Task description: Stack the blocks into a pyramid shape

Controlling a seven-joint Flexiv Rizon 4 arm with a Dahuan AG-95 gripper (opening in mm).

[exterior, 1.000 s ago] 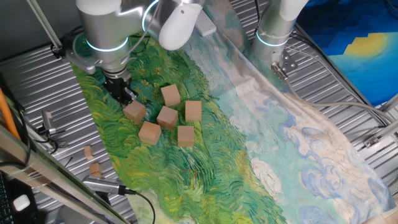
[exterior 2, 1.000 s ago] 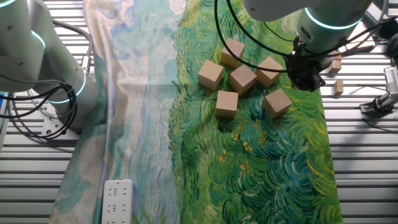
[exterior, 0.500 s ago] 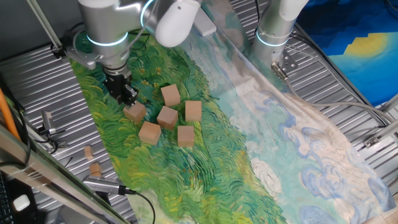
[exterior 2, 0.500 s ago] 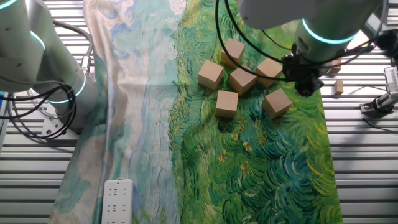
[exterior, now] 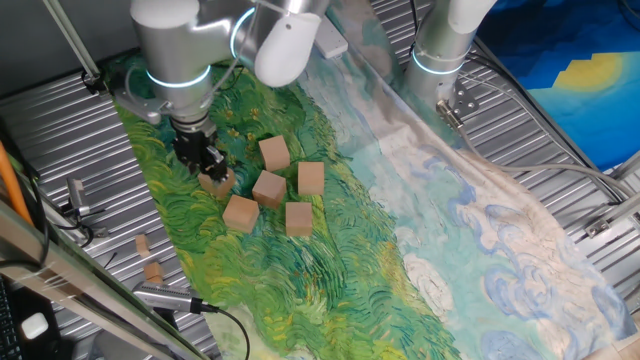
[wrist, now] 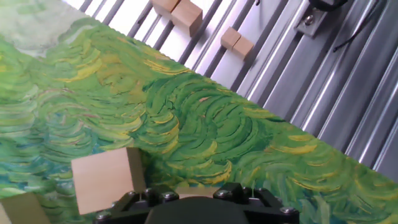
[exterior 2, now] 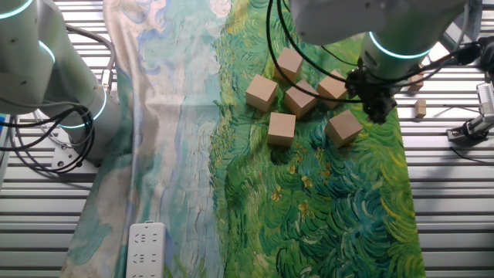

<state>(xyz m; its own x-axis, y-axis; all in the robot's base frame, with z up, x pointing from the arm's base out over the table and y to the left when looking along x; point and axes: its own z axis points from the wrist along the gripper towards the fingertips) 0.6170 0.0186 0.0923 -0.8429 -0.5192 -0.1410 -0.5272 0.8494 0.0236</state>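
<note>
My gripper (exterior: pixel 208 165) hangs over the end block (exterior: pixel 217 181); I cannot tell whether my fingers grip it. Five blocks (exterior: pixel 271 187) lie nearby.

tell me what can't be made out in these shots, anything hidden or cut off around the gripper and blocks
- Gripper fingers: their gap is hidden by the arm in one fixed view; the hand view shows only the housing.
- Block under the gripper: partly covered, so contact cannot be told.
- Block at the hand view's bottom-left corner: cut off by the edge.
- Small wooden bits: too small for detail.
</note>
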